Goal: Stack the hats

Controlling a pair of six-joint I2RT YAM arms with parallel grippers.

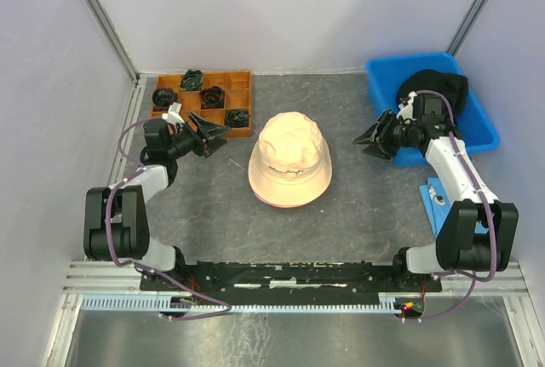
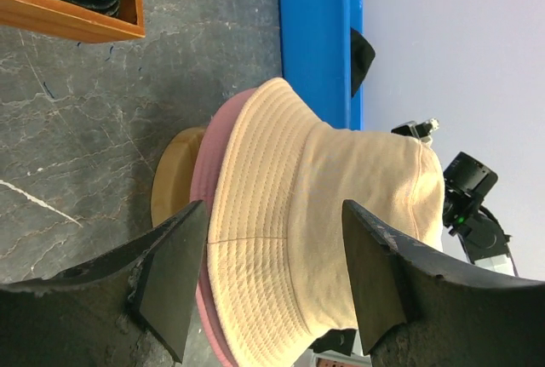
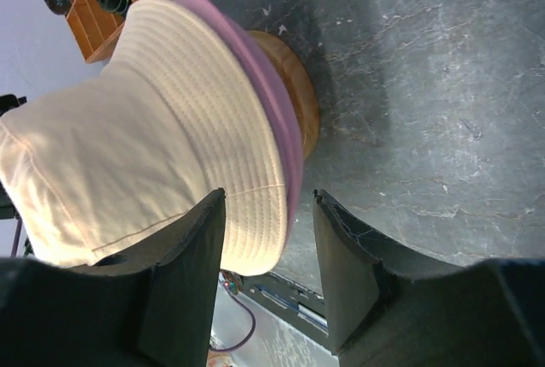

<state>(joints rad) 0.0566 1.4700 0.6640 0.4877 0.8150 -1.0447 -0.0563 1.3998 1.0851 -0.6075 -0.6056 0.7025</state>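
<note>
Hats are found in two places. A beige hat (image 1: 292,158) is set over a pink hat (image 2: 203,192) on a wooden stand (image 2: 173,175) at the middle of the desk (image 1: 349,205). A black hat (image 1: 436,86) is lying in the blue bin (image 1: 479,126) at the far right corner. A short line of dark script is seen low on the beige crown in the top view, but it is too small to be read. No other writing can be made out.

The left fingers (image 2: 170,273) are held apart with nothing between them. They are pointed at the stack from the left, with bare desk between them and the brim. The right fingers (image 3: 180,275) are also held apart and are gripping nothing. They are placed just at the left side of the bin and aimed at the stack from the right, clear of it.

A wooden tray (image 1: 243,83) of dark coiled bundles (image 1: 211,94) is set at the far left corner, just behind the left fingers. The desk is closed in by pale walls (image 1: 51,86) on the left, rear and right. Open grey surface is seen all round the stand.
</note>
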